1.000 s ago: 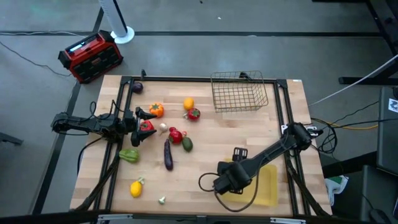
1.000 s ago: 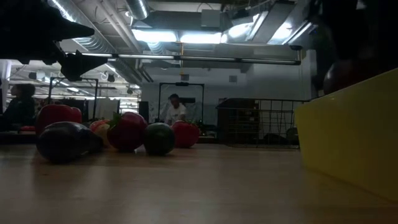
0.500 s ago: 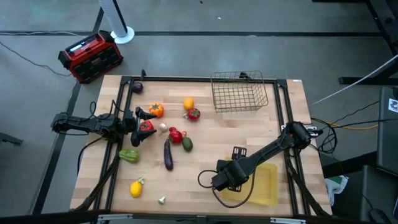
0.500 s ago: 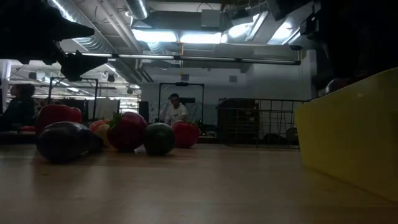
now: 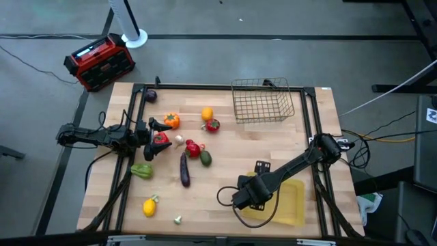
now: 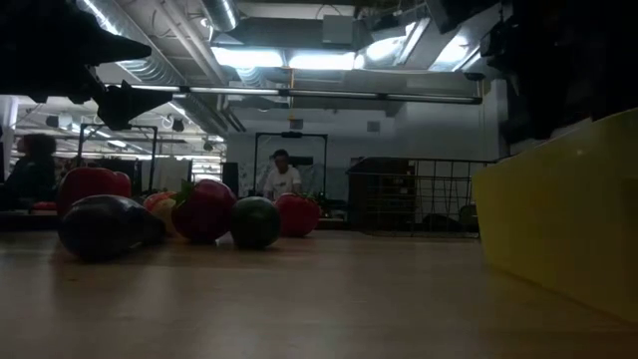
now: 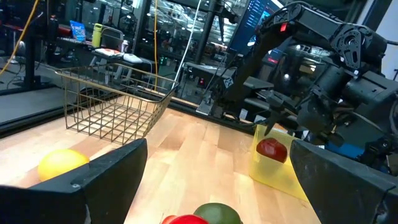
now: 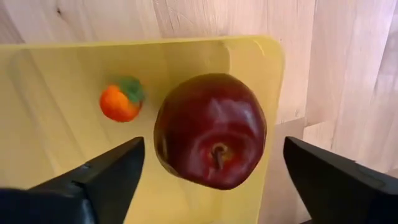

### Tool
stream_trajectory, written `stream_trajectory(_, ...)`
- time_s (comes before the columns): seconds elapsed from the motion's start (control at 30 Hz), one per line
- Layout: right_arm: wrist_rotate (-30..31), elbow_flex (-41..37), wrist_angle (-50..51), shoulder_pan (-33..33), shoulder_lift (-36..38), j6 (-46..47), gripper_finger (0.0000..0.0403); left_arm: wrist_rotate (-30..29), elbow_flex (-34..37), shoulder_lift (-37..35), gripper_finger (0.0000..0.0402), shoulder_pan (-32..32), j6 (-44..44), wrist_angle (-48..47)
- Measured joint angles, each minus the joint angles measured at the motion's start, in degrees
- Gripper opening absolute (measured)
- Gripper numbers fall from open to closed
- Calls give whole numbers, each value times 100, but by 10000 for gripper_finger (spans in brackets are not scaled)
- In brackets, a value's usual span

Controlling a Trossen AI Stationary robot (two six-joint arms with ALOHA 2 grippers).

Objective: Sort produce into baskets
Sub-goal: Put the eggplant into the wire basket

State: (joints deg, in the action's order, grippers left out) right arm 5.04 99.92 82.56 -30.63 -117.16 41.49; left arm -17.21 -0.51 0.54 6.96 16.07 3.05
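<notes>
We see a red apple (image 8: 210, 132) sitting in the yellow tray (image 8: 56, 106), close to the tray's edge, with a small orange fruit (image 8: 120, 99) just beside it. A moment ago our right hand (image 5: 247, 196) was holding something between its fingers; now those fingers stand wide on each side of the apple and do not touch it. We think this means one more piece is sorted and the hand can go and get another.

The apple is round, smooth and shiny, with a little dent at the stem. The tray is flat, see-through plastic with rounded corners. The wire basket (image 5: 262, 101) at the far edge of the tabletop (image 5: 225, 157) is thin metal mesh, and we see nothing in it.

Most of the produce is not sorted yet: a long purple eggplant (image 5: 184, 169), a green pepper (image 5: 141, 170), a lemon (image 5: 149, 206) and others lie on the pale wooden planks. Our left hand (image 5: 156, 134) waits well above them, wide open.
</notes>
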Motion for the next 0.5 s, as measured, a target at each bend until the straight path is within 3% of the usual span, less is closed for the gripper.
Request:
stream_trajectory(0.27,18,176,482,2,-1,31,381,0,0,0,392,0,1,0)
stream_trajectory(0.5,514,645,752,2,-4,11,376,-22,0,0,392,0,285,16)
